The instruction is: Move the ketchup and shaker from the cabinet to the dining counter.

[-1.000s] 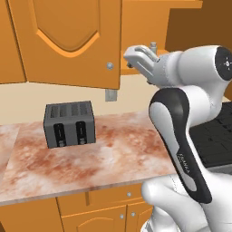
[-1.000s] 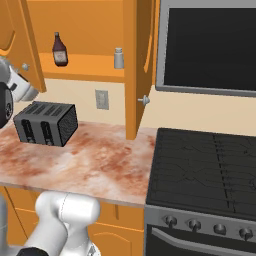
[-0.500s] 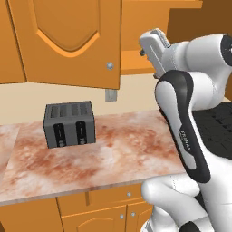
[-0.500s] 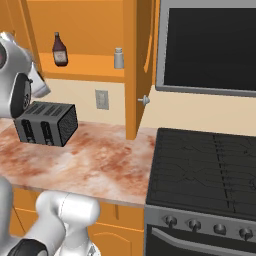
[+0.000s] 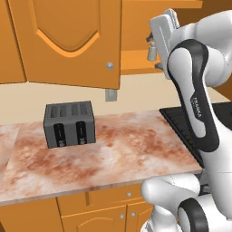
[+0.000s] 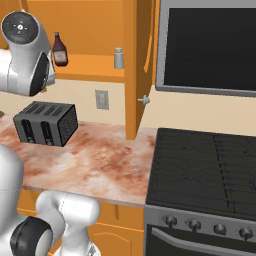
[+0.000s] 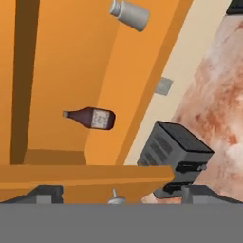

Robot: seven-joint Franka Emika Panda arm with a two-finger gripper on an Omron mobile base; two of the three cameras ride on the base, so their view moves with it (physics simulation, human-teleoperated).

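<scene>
The cabinet (image 6: 90,74) stands open, with the ketchup (image 6: 60,50) at the left of its orange shelf and the shaker (image 6: 118,58) at the right end. The hand view looks into it rolled sideways: the ketchup (image 7: 90,117) shows at the middle and the shaker (image 7: 129,14) at the top. My gripper (image 7: 123,193) is open and holds nothing. It is raised in front of the cabinet opening, still apart from both items. An open door's edge (image 7: 85,173) crosses just ahead of the fingertips (image 7: 45,193). The dining counter is out of view.
A grey toaster (image 5: 69,124) sits on the marble worktop (image 5: 122,149) below the cabinet. The left door (image 5: 68,41) hangs open, and the right door (image 6: 132,75) juts out edge-on. A black stove (image 6: 200,170) and dark microwave (image 6: 210,45) are to the right.
The arm has risen and turned, carrying the hand up in front of the cabinet opening. The gripper has stayed open. Bottle, shaker and toaster have not moved.
</scene>
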